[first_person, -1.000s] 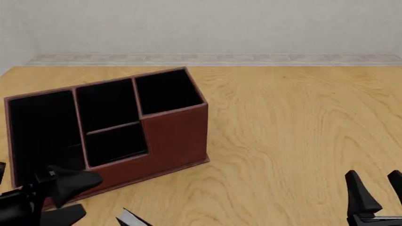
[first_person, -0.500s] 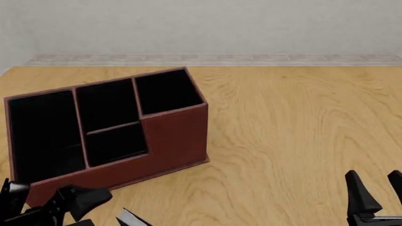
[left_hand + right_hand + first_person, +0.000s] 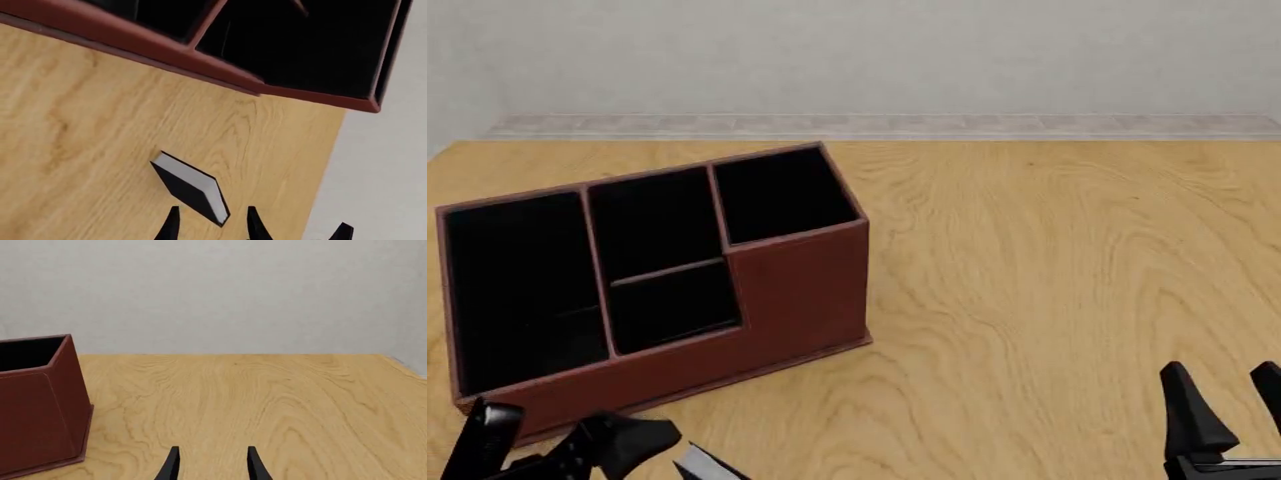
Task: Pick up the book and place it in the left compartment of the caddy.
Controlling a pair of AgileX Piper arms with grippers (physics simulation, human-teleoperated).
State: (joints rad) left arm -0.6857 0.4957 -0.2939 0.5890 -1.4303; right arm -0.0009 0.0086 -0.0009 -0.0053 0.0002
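Lowered and drawn back since the earlier frame, the left gripper (image 3: 210,227) was brought over the book (image 3: 190,188), jaws apart and empty. Nothing had been lifted: the book lay on the table (image 3: 1068,260) just before the caddy (image 3: 787,290), its left compartment (image 3: 514,285) apparently unfilled. The right gripper (image 3: 1228,405) was parked, jaws apart.

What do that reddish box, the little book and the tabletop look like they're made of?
The caddy looks like matte reddish-brown leather or imitation, with a black lining. The book seems to have a plain black cover and white paper pages along its edge. The table looks like pale varnished wood, with swirling grain.
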